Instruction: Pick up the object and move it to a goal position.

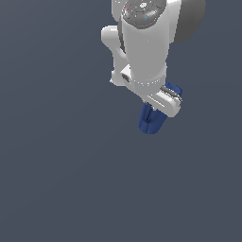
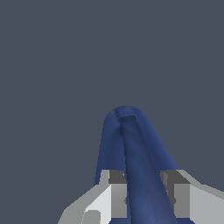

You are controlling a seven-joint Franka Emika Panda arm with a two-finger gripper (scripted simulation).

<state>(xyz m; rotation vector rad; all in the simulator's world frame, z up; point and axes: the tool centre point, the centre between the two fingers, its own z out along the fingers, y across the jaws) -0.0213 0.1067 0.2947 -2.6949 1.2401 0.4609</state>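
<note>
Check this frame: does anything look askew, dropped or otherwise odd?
Nothing stands out. The tool is shut on the dark blue pitcher, whose handle sits between the fingers in the wrist view.

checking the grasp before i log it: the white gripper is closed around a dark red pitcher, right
Not quite: the pitcher is dark blue, not dark red. The wrist view shows its blue handle between the two fingers of the gripper, and the exterior view shows the same blue below the white hand. The rest stands: the gripper is shut on it.
</note>
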